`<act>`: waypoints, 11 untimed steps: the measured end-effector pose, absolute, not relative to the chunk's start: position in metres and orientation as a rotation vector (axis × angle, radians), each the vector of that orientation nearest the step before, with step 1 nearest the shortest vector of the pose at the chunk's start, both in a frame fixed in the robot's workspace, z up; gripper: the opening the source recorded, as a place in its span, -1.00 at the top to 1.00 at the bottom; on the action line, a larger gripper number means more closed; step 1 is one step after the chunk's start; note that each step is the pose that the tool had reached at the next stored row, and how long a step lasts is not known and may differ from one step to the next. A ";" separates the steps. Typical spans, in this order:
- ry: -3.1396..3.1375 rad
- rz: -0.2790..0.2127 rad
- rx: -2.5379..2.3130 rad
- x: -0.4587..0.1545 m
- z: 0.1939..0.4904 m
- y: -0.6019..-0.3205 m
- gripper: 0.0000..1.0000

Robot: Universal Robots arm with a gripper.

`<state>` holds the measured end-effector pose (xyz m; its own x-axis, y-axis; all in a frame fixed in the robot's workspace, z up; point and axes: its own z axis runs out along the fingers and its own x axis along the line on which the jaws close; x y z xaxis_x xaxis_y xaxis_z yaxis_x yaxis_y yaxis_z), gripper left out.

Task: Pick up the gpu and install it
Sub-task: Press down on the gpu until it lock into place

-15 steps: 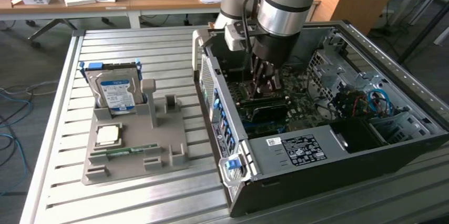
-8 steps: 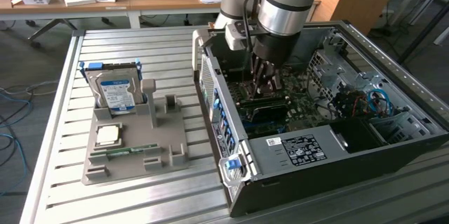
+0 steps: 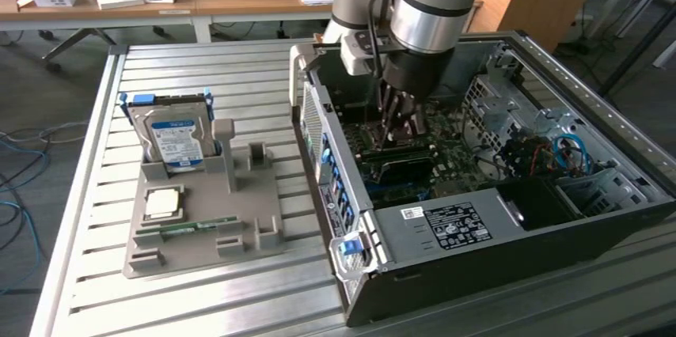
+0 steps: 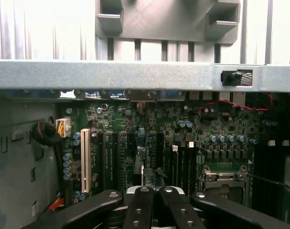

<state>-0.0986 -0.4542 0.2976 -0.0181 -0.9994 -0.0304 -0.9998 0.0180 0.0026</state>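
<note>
One pincer (image 4: pixel 154 200), closed, inside one computer case (image 3: pixel 444 234).

On the slatted metal table (image 3: pixel 95 195) we see the grey plastic parts holder (image 3: pixel 206 230) at the exterior view's left, with the open computer case (image 3: pixel 528 234) just beside it on the right. The boxy hard drive (image 3: pixel 174 138) stands in the holder's far end, and the closed black gripper (image 3: pixel 404 119) hangs inside the case over the green motherboard (image 4: pixel 149 138).

gpu hidden behind shut jaws

Even daylight fills the exterior view; the slatted counter (image 4: pixel 49 28) glares white (wrist view), the motherboard (image 4: pixel 183 143) dim, slightly soft.
</note>
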 end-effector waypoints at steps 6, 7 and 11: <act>2.217 0.051 -2.223 -0.097 0.298 -0.454 0.79; 2.214 0.052 -2.227 -0.097 0.298 -0.454 0.79; 2.210 0.056 -2.234 -0.096 0.298 -0.454 0.79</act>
<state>-0.0962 -0.4542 0.2975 0.0105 -0.9997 -0.0242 -0.9996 -0.0111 0.0260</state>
